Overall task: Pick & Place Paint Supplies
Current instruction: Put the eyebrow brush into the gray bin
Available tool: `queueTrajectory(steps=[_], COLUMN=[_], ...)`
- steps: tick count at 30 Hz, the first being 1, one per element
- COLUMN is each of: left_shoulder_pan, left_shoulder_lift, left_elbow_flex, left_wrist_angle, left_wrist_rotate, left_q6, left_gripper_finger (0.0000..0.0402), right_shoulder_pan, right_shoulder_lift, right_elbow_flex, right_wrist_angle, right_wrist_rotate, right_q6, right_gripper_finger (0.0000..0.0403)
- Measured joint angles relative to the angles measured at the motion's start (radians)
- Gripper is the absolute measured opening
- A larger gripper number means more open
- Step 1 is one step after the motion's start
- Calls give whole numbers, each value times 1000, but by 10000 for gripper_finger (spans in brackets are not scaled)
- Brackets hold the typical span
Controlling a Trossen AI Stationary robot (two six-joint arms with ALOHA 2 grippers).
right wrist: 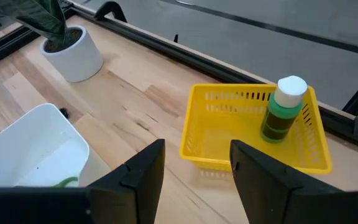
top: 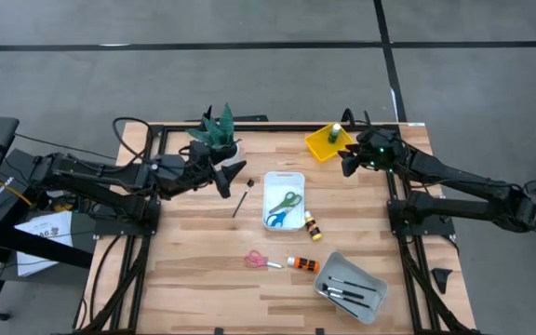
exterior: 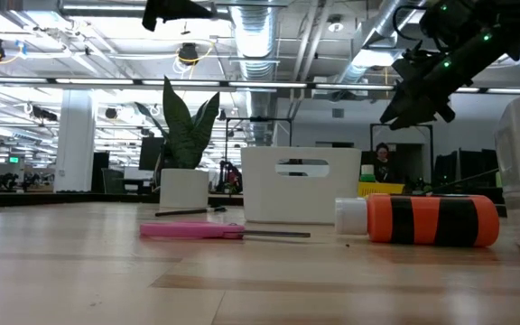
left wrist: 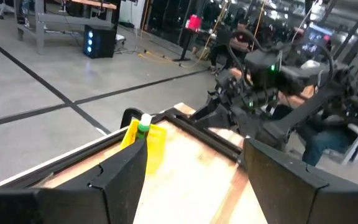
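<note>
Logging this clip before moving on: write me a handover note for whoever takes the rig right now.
Left pincer: open, empty, beside the potted plant.
Right pincer: open, empty, beside the yellow mesh tray.
Done: green paint bottle stands in yellow tray; green-handled and blue-handled scissors in white tray; thin brushes in grey tray.
Left on table: loose dark brush, pink scissors, orange bottle, small yellow bottle.

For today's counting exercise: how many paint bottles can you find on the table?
3. A green bottle stands in the yellow tray; a small one lies right of the white tray; an orange one lies beside the pink scissors. None seem hidden.
</note>
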Motion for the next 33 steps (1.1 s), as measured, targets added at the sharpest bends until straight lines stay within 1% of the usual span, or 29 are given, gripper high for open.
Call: queueTrajectory(steps=[5,15,22,27,33], left_shoulder_pan=[-46,-175,-268,-299,-311], left_shoulder_lift=[0,0,0,0,0], left_elbow_flex=[0,-1,-86,-172,-255], left_wrist_angle=[-97,-411,-419,-383,-306], left_wrist_rotate=[48,112,114,114,113], left_q6=[-25,-306,-470,-568,-580], left_gripper_finger=[260,260,260,260,260], right_shoulder_pan=[0,0,0,0,0], right_shoulder_lift=[0,0,0,0,-1], right_elbow_flex=[0,0,0,0,0], right_wrist_angle=[0,1,1,1,2], right_wrist_rotate=[-3,-18,-57,-68,-98], right_q6=[0,19,20,33,57], right_gripper_finger=[177,177,177,177,177])
